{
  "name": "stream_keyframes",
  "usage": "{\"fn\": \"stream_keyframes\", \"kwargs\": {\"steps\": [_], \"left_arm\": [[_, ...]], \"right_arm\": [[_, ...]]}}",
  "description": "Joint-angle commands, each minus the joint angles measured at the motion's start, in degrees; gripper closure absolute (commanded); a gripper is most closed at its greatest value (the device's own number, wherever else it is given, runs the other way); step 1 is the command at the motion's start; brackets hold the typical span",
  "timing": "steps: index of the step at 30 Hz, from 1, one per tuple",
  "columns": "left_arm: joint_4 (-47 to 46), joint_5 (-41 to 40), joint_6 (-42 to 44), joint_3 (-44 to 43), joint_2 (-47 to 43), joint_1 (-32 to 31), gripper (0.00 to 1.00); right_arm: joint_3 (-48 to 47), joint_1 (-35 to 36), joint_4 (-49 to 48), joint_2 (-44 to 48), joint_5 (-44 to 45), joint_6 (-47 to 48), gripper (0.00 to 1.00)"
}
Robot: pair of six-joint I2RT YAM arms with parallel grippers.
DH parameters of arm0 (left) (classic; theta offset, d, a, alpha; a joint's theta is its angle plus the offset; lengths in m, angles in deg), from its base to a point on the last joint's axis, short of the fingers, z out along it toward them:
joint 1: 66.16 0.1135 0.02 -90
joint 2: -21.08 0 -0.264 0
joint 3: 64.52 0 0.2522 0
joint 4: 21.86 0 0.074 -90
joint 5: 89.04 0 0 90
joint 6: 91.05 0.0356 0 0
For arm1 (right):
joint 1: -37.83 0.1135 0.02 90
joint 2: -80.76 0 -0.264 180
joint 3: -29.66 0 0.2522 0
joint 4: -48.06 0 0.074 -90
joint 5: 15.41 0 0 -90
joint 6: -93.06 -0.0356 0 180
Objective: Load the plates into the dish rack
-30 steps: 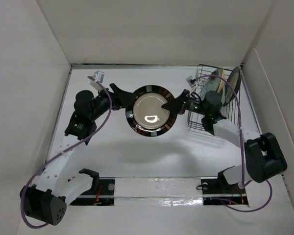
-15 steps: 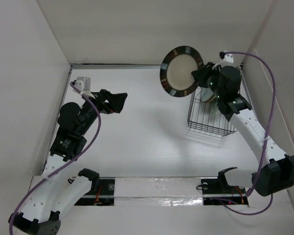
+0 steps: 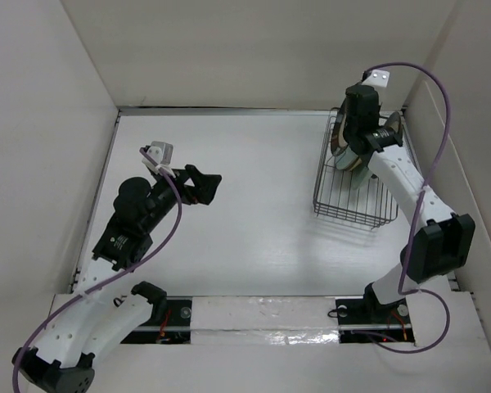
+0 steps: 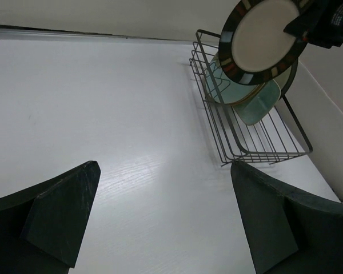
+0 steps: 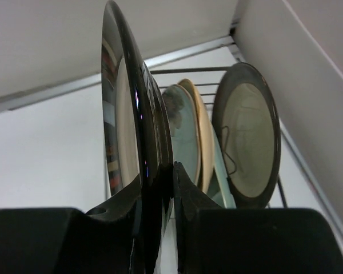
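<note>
Progress looks close to its end: the black-rimmed cream plate [image 5: 134,114] is held on edge above the far end of the dish rack [image 3: 352,214], not yet lowered between the bars. The right gripper [image 5: 159,194] has its fingers clamped on the plate's rim, one pad on each face. Just behind it in the right wrist view, other dishes already stand upright in the basket: a pale green plate [image 5: 180,134], a tan plate [image 5: 198,123] touching it, and the grey-brown-rimmed cream plate [image 5: 248,137] at the back. The left wrist view also shows the rounded-rectangular pale green plate [image 4: 257,109] leaning low among the wires, so four dishes appear to be loaded. No other plate shows on the white table [image 3: 254,237] in the top view, which suggests this one is the last. What is left, by that reading, is to lower it into the free slot at the near side of the stack and let go. The left gripper [image 3: 203,182] hovers well apart over the left of the table, its fingers spread wide and holding nothing.
</note>
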State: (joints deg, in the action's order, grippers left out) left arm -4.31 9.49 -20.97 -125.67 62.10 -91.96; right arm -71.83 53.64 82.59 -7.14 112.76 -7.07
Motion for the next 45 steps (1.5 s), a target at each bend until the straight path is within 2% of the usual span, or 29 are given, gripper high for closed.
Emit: {"fn": "stream_keyframes", "kwargs": {"steps": [1, 4, 12, 19, 28, 32, 35, 36, 37, 39, 40, 42, 45], "left_arm": [[-0.99, -2.98, 1.99, -1.29, -0.68, -1.53, 0.01], [-0.19, -4.93, 2.7, -1.73, 0.38, -3.37, 0.01], [-0.28, -5.99, 2.87, -1.38, -0.5, -3.38, 0.01], [-0.28, -6.16, 2.96, -1.29, -0.06, -3.38, 0.01], [0.07, -7.65, 2.87, -1.29, 0.91, -3.38, 0.01], [0.25, -8.18, 3.05, -1.38, 0.91, -3.38, 0.01], [0.51, -10.12, 3.05, -1.38, 1.35, -3.38, 0.01], [0.51, -10.12, 3.05, -1.56, 1.52, -3.38, 0.01], [0.78, -10.12, 3.13, -1.65, 1.52, -3.38, 0.01], [0.78, -10.56, 3.22, -1.65, 1.7, -3.38, 0.01], [0.87, -10.64, 3.22, -1.65, 1.87, -3.38, 0.01], [0.87, -10.91, 3.22, -1.73, 1.7, -3.38, 0.01], [0.69, -11.43, 3.31, -1.73, 1.7, -3.38, 0.01]], "right_arm": [[-5.88, 0.27, -6.09, -0.25, 9.98, 4.41, 1.0], [-8.25, 0.79, -4.52, -3.42, 11.83, 5.74, 1.0], [-5.88, 1.41, -6.8, -4.47, 15.53, 7.05, 1.0], [-2.63, 0.89, -8.12, -7.11, 12.19, 5.91, 1.0], [0.62, 0.89, -11.54, -12.56, 8.15, 0.73, 1.0], [2.73, 0.89, -12.86, -12.21, 7.27, -2.34, 0.99], [4.66, 0.36, -13.04, -11.16, 5.69, -4.62, 0.72], [5.1, 0.36, -13.04, -10.72, 5.51, -4.98, 0.62], [5.54, 0.36, -13.21, -10.11, 5.68, -5.25, 0.45], [6.95, 0.88, -13.83, -7.48, 5.86, -5.6, 0.3], [7.04, 0.89, -13.83, -6.59, 5.77, -5.78, 0.16], [6.95, 0.89, -13.31, -3.7, 6.03, -5.43, 0.03], [6.95, 0.89, -12.6, -0.27, 5.07, -5.25, 0.0]]}}
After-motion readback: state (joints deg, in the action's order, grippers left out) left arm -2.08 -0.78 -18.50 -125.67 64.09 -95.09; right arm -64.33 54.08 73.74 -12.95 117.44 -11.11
